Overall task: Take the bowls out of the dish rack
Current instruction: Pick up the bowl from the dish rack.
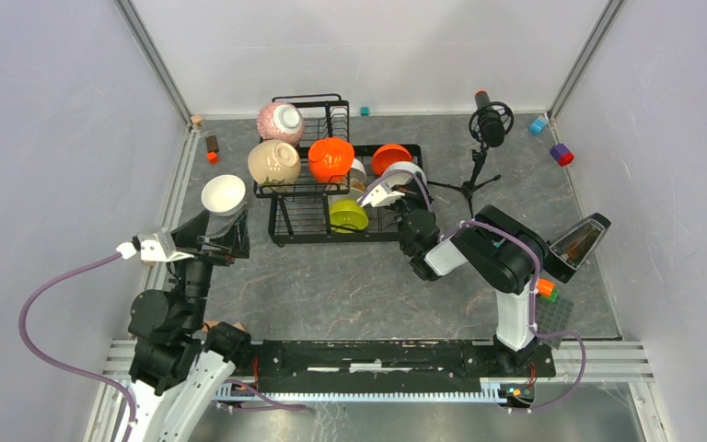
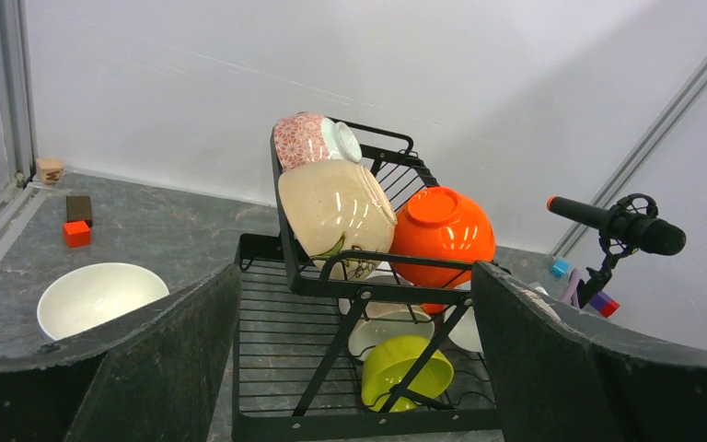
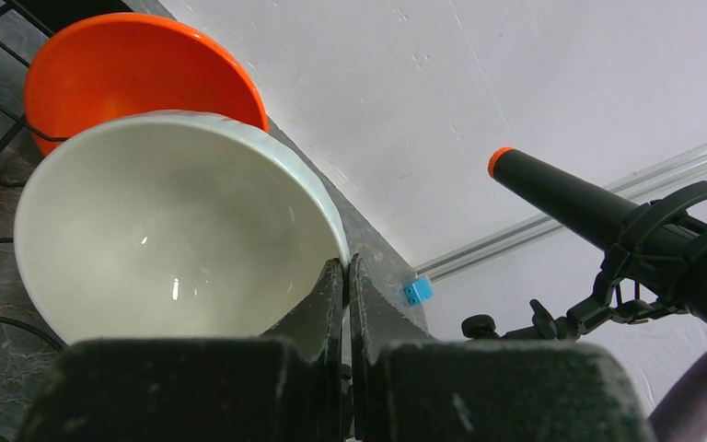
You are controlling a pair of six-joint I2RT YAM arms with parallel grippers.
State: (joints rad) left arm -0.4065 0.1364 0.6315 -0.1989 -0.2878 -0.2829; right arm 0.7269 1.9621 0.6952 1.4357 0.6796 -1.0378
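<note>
The black wire dish rack (image 1: 287, 189) stands at the table's middle back. Its upper shelf holds a pink-speckled bowl (image 1: 280, 121), a beige bowl (image 1: 273, 163) and an orange bowl (image 1: 330, 158). The lower tray holds a lime green bowl (image 1: 348, 215), a second orange bowl (image 1: 391, 157) and cream bowls. My right gripper (image 3: 346, 269) is shut on the rim of a white bowl (image 3: 170, 230) at the rack's right end (image 1: 403, 175). My left gripper (image 1: 214, 221) is open and empty, left of the rack. A white bowl (image 1: 224, 193) sits on the table beside it, also in the left wrist view (image 2: 97, 296).
A black microphone on a tripod (image 1: 488, 124) stands right of the rack, close to my right arm. Small coloured blocks (image 1: 545, 288) lie at the back left (image 1: 212, 157), back right (image 1: 562, 154) and near the right arm's base. Grey walls enclose the table.
</note>
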